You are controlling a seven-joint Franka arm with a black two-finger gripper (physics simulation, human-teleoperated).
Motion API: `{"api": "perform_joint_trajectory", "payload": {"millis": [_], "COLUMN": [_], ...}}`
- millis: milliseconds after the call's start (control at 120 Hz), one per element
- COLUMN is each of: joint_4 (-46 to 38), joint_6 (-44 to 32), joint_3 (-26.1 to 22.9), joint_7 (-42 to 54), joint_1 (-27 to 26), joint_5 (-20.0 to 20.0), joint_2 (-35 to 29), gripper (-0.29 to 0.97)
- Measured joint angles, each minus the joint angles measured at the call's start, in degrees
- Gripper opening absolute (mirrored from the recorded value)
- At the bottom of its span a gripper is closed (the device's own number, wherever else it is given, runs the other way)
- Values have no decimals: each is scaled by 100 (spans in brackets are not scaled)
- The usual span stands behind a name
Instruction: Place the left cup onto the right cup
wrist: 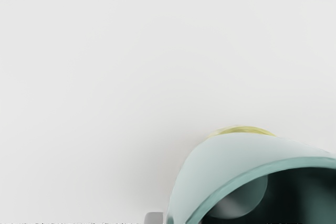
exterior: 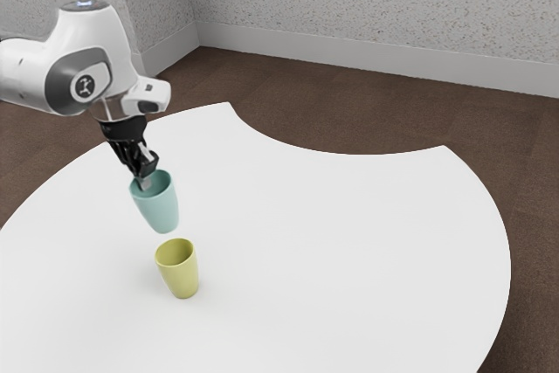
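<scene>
A pale teal cup (exterior: 157, 204) hangs tilted in the air above the table, with my black gripper (exterior: 145, 177) shut on its rim. Just below it and slightly to the exterior view's right, a yellow-green cup (exterior: 177, 268) stands upright on the white table (exterior: 349, 242). The two cups are apart, with a small gap between them. In the wrist view the teal cup (wrist: 231, 166) looms large under my hand, its dark inside showing, and a sliver of the yellow-green cup's rim (wrist: 242, 130) peeks out beyond it.
The white table is rounded, with a curved cut-out in its far edge (exterior: 341, 151). Brown floor and a grey speckled wall with a pale skirting board (exterior: 376, 54) lie behind. The arm (exterior: 61, 72) enters from the exterior view's upper left.
</scene>
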State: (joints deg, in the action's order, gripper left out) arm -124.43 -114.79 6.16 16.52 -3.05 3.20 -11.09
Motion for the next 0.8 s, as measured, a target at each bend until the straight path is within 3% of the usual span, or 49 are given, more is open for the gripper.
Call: {"api": "perform_joint_trajectory", "payload": {"millis": [800], "joint_4": [-264], "joint_6": [34], "joint_3": [-149], "joint_7": [0], "joint_1": [-3], "joint_5": [-10], "joint_2": [63], "gripper": [-11]}}
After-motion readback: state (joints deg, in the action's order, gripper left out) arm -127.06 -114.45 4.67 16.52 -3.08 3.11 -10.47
